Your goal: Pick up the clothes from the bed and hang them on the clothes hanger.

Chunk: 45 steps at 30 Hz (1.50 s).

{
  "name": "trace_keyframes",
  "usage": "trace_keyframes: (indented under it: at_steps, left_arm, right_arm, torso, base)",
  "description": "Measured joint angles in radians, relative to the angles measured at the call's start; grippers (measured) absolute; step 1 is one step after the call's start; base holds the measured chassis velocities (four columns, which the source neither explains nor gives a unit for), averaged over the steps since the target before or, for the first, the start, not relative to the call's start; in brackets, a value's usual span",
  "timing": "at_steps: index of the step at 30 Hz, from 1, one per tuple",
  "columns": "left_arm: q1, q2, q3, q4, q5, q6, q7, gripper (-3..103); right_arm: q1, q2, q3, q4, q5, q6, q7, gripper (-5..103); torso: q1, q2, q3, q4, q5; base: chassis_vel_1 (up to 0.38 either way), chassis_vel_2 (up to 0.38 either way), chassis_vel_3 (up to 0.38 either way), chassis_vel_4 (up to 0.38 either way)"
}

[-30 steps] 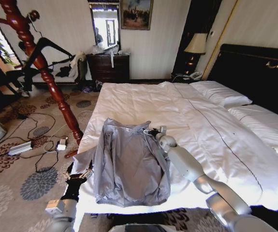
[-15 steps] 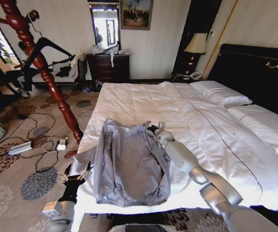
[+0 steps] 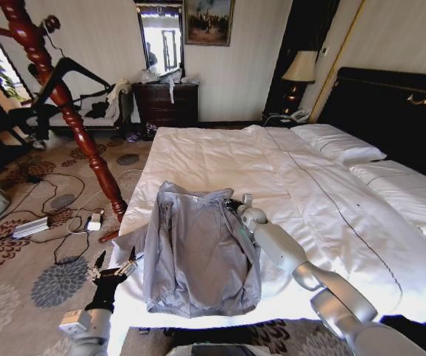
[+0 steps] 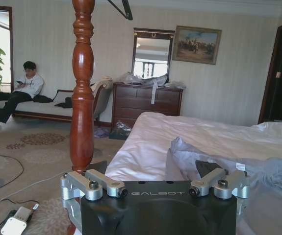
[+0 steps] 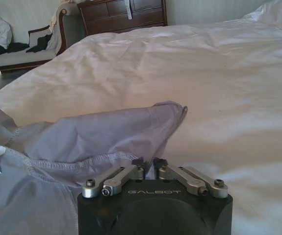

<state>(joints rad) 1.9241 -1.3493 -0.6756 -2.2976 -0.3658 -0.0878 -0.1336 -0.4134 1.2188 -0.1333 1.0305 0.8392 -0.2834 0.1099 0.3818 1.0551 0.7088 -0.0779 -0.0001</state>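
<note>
"GALBOT" on left gripper [image 4: 155,188], right gripper [image 5: 153,172]

Grey-lavender clothes [image 3: 198,252] on the white bed [image 3: 324,200], black headboard [image 3: 398,111]

Left pincer [image 4: 155,188] spread wide, beside a red wooden post [image 4: 82,88]; clothes [image 4: 214,161] crumpled on the bed [image 4: 180,134].

The clothes [image 3: 198,252] are thin, matt grey-lavender cloth with stitched seams. The bed [image 3: 324,200] wears smooth white fabric, softly creased. A turned post [image 3: 64,96] is glossy red-brown wood. The right tool [image 5: 149,171] has matt black plastic and brushed metal links.
</note>
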Motion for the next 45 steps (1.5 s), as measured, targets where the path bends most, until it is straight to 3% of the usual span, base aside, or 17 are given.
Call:
trace_keyframes:
  at_steps: [3, 11, 15, 20, 25, 35, 45]
  left_arm:
    - [0.0, -0.002, -0.001, -0.001, 0.0, 0.0, -0.001, 100]
    - [0.005, 0.001, -0.004, -0.02, 0.002, 0.001, -0.003, 100]
    - [0.001, 0.022, 0.0, -0.026, 0.004, 0.008, -0.01, 100]
    - [-0.004, 0.041, 0.007, -0.034, 0.004, 0.017, -0.02, 100]
    - [-0.01, 0.055, 0.024, -0.038, 0.009, 0.024, -0.027, 100]
    - [-0.006, 0.068, 0.022, -0.05, 0.016, 0.031, -0.035, 100]
    - [-0.012, 0.102, 0.038, -0.062, 0.005, 0.068, -0.057, 100]
  right_arm:
    - [-0.002, -0.001, 0.0, 0.009, 0.01, 0.0, 0.0, 1]
    - [-0.034, -0.058, 0.015, 0.093, 0.03, 0.0, 0.006, 0]
    - [-0.062, -0.164, 0.024, 0.223, 0.036, -0.007, 0.006, 0]
    - [-0.099, -0.252, 0.036, 0.374, 0.037, -0.014, 0.005, 0]
    - [-0.125, -0.305, 0.044, 0.485, 0.03, -0.017, 0.001, 0]
    - [-0.188, -0.39, 0.102, 0.707, 0.022, -0.043, -0.017, 0]
    - [-0.236, -0.436, 0.138, 0.751, 0.017, -0.047, -0.029, 0]
  torso:
    - [0.0, 0.0, 0.0, 0.0001, 0.0]
    - [0.0, 0.0, 0.0, 0.0003, 0.0002]
    - [0.0, 0.0, 0.0, -0.0007, 0.0001]
    - [0.0, 0.0, 0.0, 0.0002, 0.0001]
    - [0.0, 0.0, 0.0, -0.0002, 0.0002]
    - [0.0, 0.0, 0.0, -0.0001, 0.0001]
    - [0.0, 0.0, 0.0, -0.0001, 0.0001]
  base:
    - [0.0, 0.0, 0.0, 0.0]
    - [0.0, 0.0, 0.0, 0.0]
    - [0.0, 0.0, 0.0, 0.0]
    - [0.0, 0.0, 0.0, 0.0]
    - [0.0, 0.0, 0.0, 0.0]
    - [0.0, 0.0, 0.0, 0.0]
    - [0.0, 0.0, 0.0, 0.0]
